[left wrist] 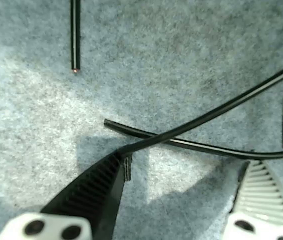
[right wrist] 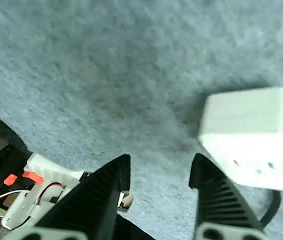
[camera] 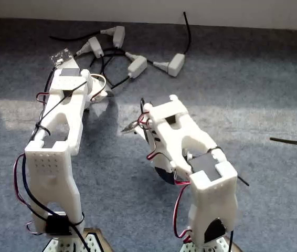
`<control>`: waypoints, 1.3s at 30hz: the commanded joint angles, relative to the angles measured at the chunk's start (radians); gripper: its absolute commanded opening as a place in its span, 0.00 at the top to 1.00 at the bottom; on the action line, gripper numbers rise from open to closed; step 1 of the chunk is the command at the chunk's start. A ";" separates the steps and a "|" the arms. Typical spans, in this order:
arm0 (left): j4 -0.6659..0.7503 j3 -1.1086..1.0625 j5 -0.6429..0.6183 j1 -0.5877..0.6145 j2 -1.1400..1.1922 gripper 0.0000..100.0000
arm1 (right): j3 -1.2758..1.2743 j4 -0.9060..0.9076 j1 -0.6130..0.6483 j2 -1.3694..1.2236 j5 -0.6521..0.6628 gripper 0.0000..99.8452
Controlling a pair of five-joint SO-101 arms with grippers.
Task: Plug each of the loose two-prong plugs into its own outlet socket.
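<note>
Left claw [left wrist: 184, 165] is low over the grey carpeted worktop [left wrist: 181, 60], spread wide with nothing clamped. A black cable [left wrist: 206, 116] sweeps across the gap and runs right up to the tip of the black finger [left wrist: 101, 187]; whether it touches, I cannot tell.

Over to the right claw [right wrist: 159, 167]: parted as well, and empty. A white socket block [right wrist: 251, 132] lies on the carpet just beside one finger, small holes showing in its face.

From above, four white connector pieces [camera: 137, 65] lie loosely clustered at the upper centre of the frame, with black leads tangled among them. The left arm [camera: 64, 121] ends just beside that cluster. The right arm [camera: 190, 152] sits at lower centre, well apart from it.
</note>
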State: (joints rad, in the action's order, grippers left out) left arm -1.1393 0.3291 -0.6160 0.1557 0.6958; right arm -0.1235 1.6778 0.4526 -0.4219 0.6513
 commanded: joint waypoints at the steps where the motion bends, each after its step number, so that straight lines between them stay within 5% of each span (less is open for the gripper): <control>1: 0.012 0.030 -0.003 0.007 -0.028 0.65 | 0.005 -0.130 -0.010 -0.001 0.005 0.80; 9: 0.012 0.030 -0.002 0.002 -0.028 0.65 | 0.268 -0.077 -0.119 0.004 0.015 0.80; 17: 0.012 0.030 -0.002 0.002 -0.028 0.65 | 0.607 0.082 -0.277 0.002 0.180 0.80; 29: 0.012 0.030 -0.002 0.002 -0.028 0.65 | 0.674 0.082 -0.429 0.007 0.163 0.80; 34: 0.012 0.030 0.000 -0.019 -0.025 0.65 | 0.791 0.082 -0.585 0.002 0.058 0.80; 39: 0.012 0.030 0.002 -0.031 -0.027 0.65 | 0.809 0.064 -0.816 0.001 0.261 0.80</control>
State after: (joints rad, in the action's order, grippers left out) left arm -1.1393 0.3291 -0.6145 0.1389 0.6958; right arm 0.6360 1.7177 -0.2332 -0.4358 0.7971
